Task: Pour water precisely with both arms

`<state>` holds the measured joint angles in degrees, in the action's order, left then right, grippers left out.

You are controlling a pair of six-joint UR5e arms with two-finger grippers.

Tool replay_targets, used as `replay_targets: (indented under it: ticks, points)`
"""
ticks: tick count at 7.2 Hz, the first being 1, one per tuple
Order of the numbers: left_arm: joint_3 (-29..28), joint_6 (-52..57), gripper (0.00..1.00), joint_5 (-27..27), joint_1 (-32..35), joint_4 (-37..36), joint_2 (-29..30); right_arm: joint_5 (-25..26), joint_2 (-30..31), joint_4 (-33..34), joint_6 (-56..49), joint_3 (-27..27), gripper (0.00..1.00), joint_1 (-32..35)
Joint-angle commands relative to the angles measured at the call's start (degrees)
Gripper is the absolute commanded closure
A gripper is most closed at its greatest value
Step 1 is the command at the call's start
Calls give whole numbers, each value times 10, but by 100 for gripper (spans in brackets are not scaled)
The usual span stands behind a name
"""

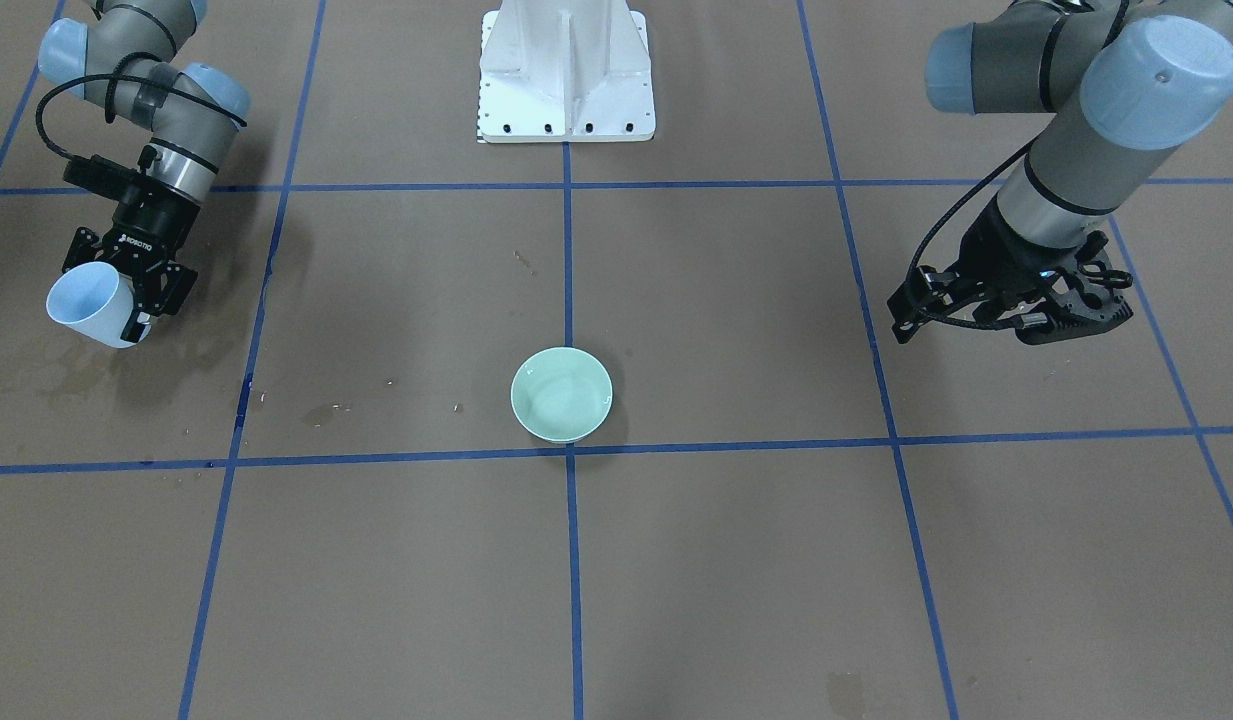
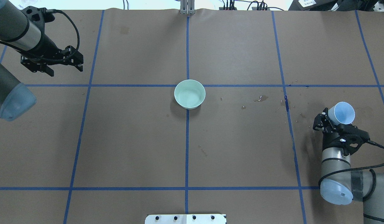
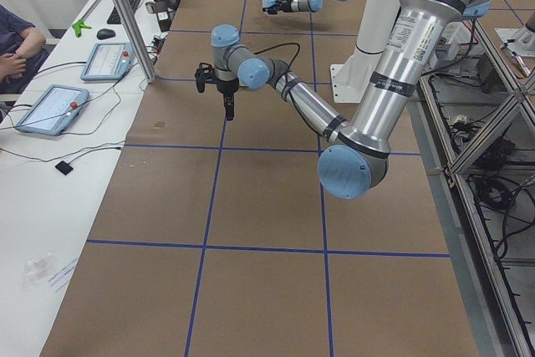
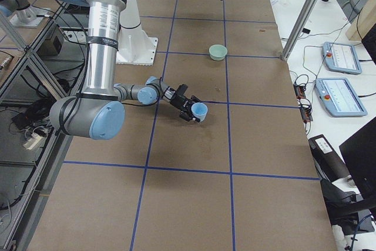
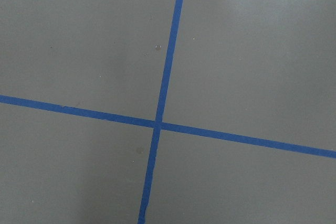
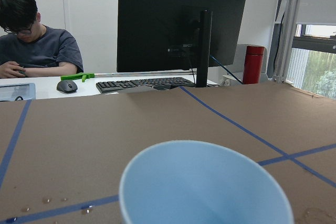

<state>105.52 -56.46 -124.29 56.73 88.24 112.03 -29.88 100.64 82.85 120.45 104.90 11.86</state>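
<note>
Currently, a light blue cup is pinched between the fingers of the right gripper, held above the brown table near its right end, just outside a blue tape line. The cup is tilted, its open mouth turned outward from the wrist, and its pale inside is seen close up in the right wrist view; whether any water remains in it cannot be told. The water is made out only as small wet patches and droplets on the table surface, scattered between the cup and a pale green bowl. The bowl is set upright on the middle tape line, at the table's centre, well apart from both grippers; a faint sheen is seen inside it, but liquid there cannot be confirmed. The left gripper is held above the far left part of the table with its fingers spread and nothing between them; only bare table and crossing tape lines are shown by its wrist camera. A white pedestal is fixed at the robot's side of the table. Beyond the table's edge, a person is seated beside a dark monitor.
</note>
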Motion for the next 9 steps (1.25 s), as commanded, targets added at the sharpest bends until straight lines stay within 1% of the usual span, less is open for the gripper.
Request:
replay_targets:
  ticks: [1, 4, 6, 9]
  points:
    - [0, 0, 0, 0, 0, 0, -1, 8, 1, 6, 35, -1, 100, -25]
    - [0, 0, 0, -1, 0, 0, -1, 28, 22, 7, 36, -2, 100, -37]
    - [0, 0, 0, -1, 0, 0, -1, 32, 25, 38, 36, -2, 100, -44]
    - [-1, 0, 0, -1, 0, 0, -1, 35, 25, 47, 36, -14, 100, -52]
